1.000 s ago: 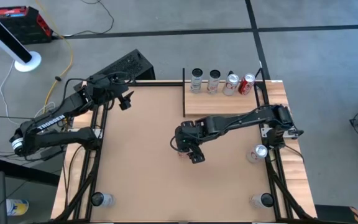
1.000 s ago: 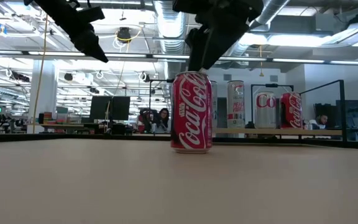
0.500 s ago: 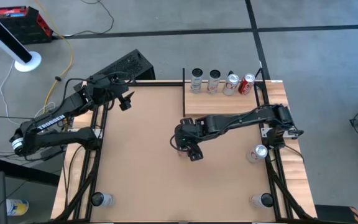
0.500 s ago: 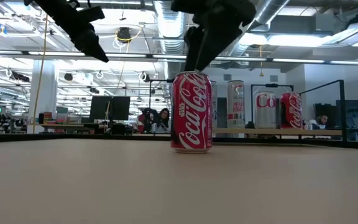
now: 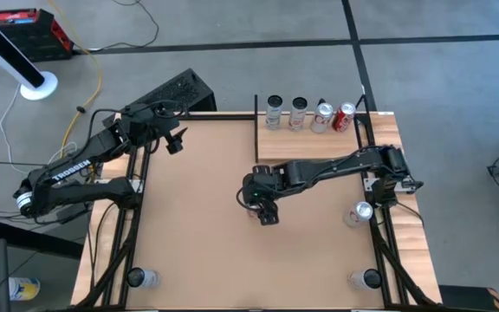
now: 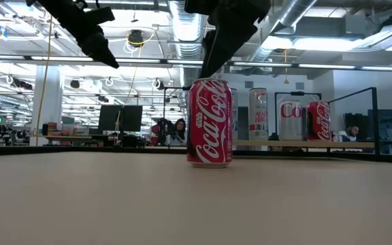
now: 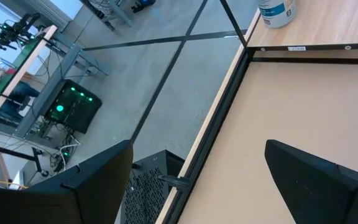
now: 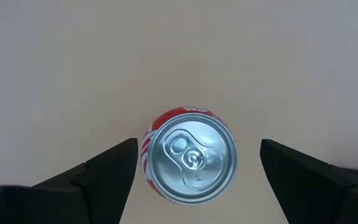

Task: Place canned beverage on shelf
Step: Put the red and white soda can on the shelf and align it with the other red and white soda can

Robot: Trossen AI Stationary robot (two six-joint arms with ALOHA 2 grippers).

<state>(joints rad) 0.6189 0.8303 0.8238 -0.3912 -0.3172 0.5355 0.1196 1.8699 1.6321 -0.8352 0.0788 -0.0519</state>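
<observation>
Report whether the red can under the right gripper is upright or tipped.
Upright. The red Coca-Cola can stands on its base on the tabletop, sealed lid facing the open right gripper above.

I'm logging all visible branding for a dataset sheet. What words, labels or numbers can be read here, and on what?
"Coca-Cola": script on the red can standing on the table, below the right gripper, low view.
"TROSSEN": on the left arm, high view.
"Co": start of a logo on a silver can on the shelf.
Print on the other shelf cans: too small to read.
Label on the container in the left wrist view: not readable.
</observation>
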